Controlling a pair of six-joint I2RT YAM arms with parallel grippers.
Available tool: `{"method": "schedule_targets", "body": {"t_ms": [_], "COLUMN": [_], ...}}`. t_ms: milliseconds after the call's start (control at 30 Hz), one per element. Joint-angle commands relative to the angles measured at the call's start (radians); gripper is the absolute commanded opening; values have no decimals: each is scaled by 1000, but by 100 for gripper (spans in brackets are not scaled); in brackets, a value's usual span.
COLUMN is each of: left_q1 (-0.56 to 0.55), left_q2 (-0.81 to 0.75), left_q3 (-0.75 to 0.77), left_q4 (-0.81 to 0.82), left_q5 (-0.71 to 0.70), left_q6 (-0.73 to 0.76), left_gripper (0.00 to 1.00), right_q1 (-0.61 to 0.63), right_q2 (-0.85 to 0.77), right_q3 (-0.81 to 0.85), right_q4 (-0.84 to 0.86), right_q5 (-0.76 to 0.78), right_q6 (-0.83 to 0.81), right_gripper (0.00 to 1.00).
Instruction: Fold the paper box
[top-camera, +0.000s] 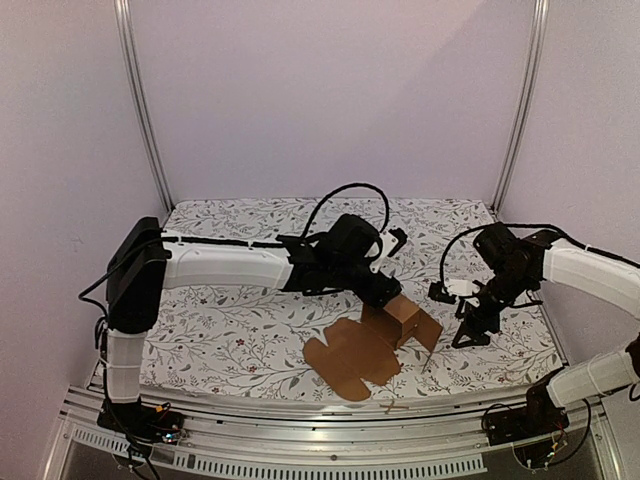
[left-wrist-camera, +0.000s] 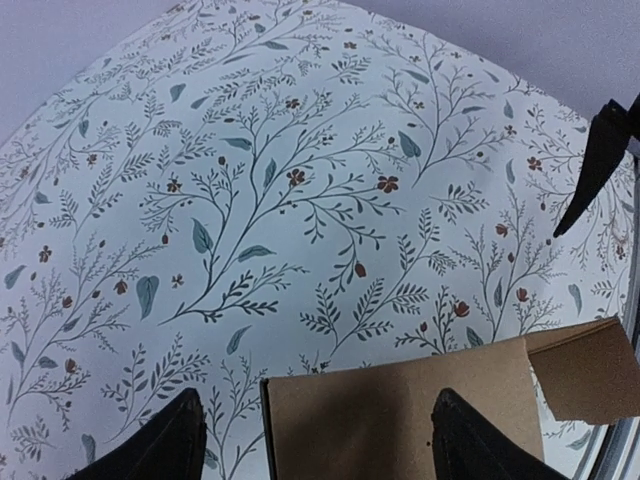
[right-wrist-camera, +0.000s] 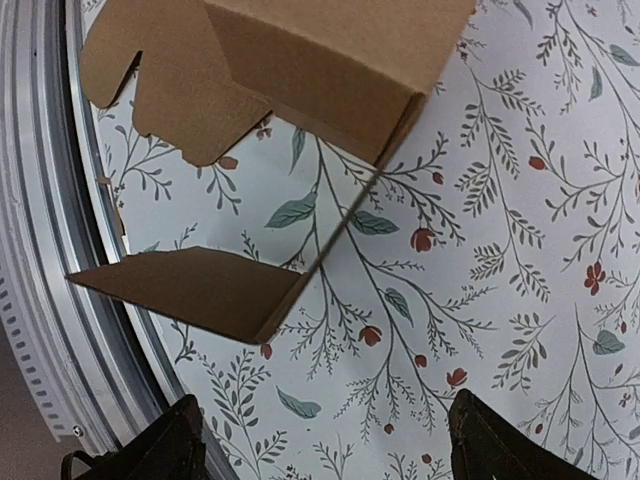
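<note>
The paper box (top-camera: 362, 352) is brown corrugated cardboard, part flat on the table and part folded up into a small boxy section (top-camera: 403, 314). My left gripper (top-camera: 388, 296) hovers over that raised section, open; in the left wrist view a cardboard panel (left-wrist-camera: 400, 415) lies below its spread fingers (left-wrist-camera: 170, 445). My right gripper (top-camera: 470, 327) is open and empty, just right of the box. In the right wrist view the folded part (right-wrist-camera: 330, 70) and a standing flap (right-wrist-camera: 200, 290) lie ahead of its fingers (right-wrist-camera: 495, 445).
A floral tablecloth (top-camera: 240, 320) covers the table. A metal rail (top-camera: 330, 420) runs along the near edge, close to the box's flat flaps. White walls and two upright posts (top-camera: 145, 110) enclose the back and sides. A tip of the right gripper shows in the left wrist view (left-wrist-camera: 600, 160).
</note>
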Motion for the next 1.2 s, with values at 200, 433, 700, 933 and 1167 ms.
{"method": "schedule_targets", "body": {"t_ms": [200, 433, 700, 933, 1167], "left_q1": [13, 11, 18, 131, 200], "left_q2": [-141, -307, -521, -470, -234], "left_q3": [-238, -470, -629, -481, -248], "left_q4": [27, 99, 96, 8, -127], "left_q5": [15, 32, -113, 17, 225], "left_q6": [-90, -212, -205, -80, -4], "left_gripper": [71, 66, 71, 79, 79], "right_q1": [171, 171, 172, 131, 108], "right_q2": [259, 418, 530, 481, 528], "right_q3": [190, 362, 432, 410, 440], "right_q4": [148, 190, 191, 179, 177], "right_q5": [162, 170, 71, 19, -3], "right_q6": [127, 183, 131, 42, -32], "right_gripper": [75, 74, 75, 76, 77]}}
